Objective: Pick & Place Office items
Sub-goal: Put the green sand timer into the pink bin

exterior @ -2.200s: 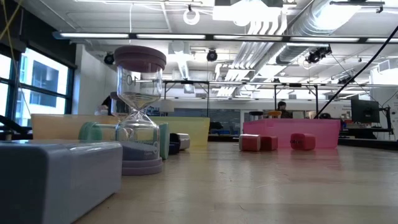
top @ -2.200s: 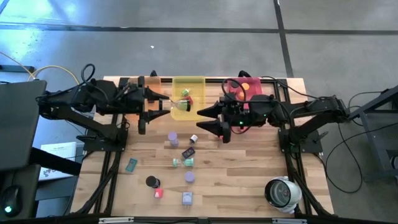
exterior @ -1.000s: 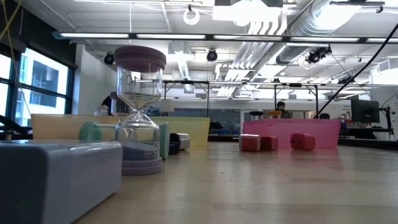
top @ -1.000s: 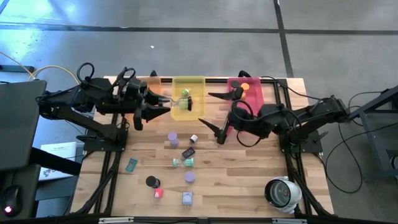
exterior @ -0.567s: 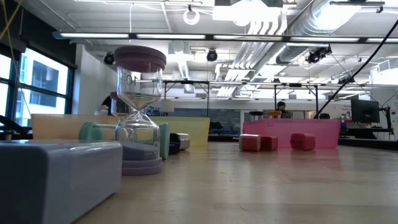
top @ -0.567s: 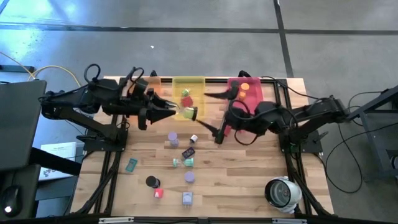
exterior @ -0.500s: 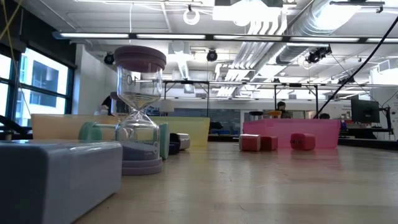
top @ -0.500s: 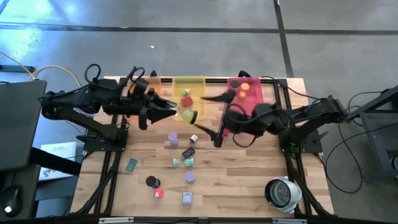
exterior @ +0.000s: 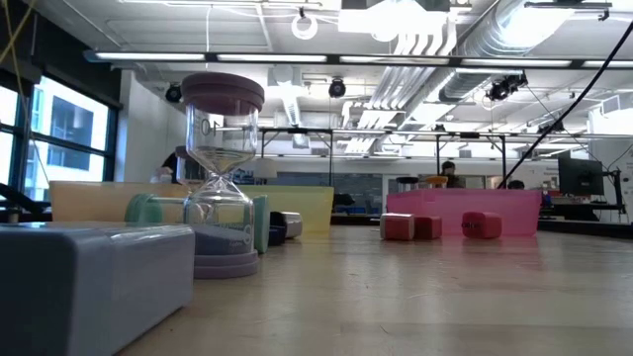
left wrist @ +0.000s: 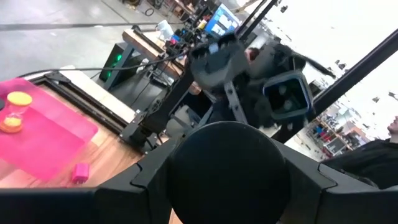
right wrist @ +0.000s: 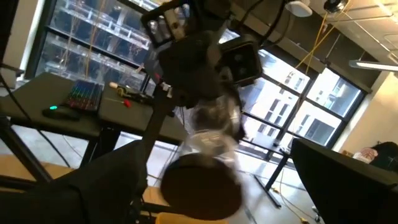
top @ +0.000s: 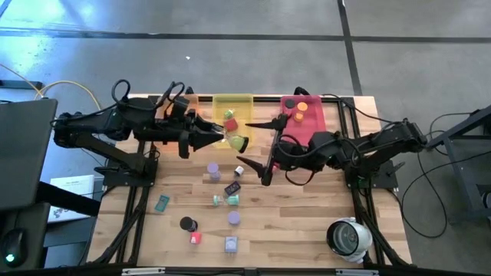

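Observation:
My left gripper point(top: 217, 138) is shut on a black-capped hourglass point(top: 237, 141) with green sand, held in the air by the near edge of the yellow tray point(top: 232, 101). My right gripper point(top: 257, 152) faces it from the right, open wide, one finger on each side of the hourglass's free end point(right wrist: 202, 186) without touching. More office items lie on the wood: a purple hourglass point(top: 213, 170), a dark rectangle point(top: 232, 188), a second green hourglass point(top: 226, 200), a teal piece point(top: 162, 203), a black disc point(top: 186, 223), a red cube point(top: 195, 238) and a lavender cube point(top: 231, 244). My left gripper holds the green hourglass by the end nearer my left arm point(top: 228, 139), between its two fingers. The fingers come level from the table's left. The hourglass is lifted clear and lies about level, its free cap point(left wrist: 227, 168) toward my right gripper.
The orange tray point(top: 188, 103), yellow tray and pink tray point(top: 314, 123) line the far edge. The pink one holds two orange discs point(top: 301, 106) and a black disc. A white-grey round device point(top: 349, 238) stands near right. In the low view a lavender block point(exterior: 94, 282) is closest.
My left gripper has carried the green hourglass off the yellow tray toward the table's right and a little nearer, rolling as it went. My right gripper, still open, has opened wider and rolled.

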Action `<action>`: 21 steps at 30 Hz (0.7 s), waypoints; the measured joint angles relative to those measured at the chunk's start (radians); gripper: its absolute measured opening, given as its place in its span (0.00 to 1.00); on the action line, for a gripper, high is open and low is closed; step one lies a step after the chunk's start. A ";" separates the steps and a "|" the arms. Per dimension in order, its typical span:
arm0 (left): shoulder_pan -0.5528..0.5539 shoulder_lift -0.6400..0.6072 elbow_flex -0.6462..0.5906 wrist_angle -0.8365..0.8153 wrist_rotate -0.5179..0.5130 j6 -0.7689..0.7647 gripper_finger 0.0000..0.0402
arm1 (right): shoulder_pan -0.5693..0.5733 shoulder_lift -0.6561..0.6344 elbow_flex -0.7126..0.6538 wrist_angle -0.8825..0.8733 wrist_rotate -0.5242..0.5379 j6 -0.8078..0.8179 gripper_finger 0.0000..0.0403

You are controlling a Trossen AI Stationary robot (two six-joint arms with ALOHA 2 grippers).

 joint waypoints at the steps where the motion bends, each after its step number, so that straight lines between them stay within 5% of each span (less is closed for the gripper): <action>1: 0.000 0.001 0.000 0.000 0.000 0.000 0.50 | 0.000 0.003 0.000 -0.001 0.000 -0.005 0.98; 21: 0.000 0.031 0.000 0.069 0.004 0.001 0.50 | -0.017 0.004 0.000 0.009 -0.019 -0.007 0.95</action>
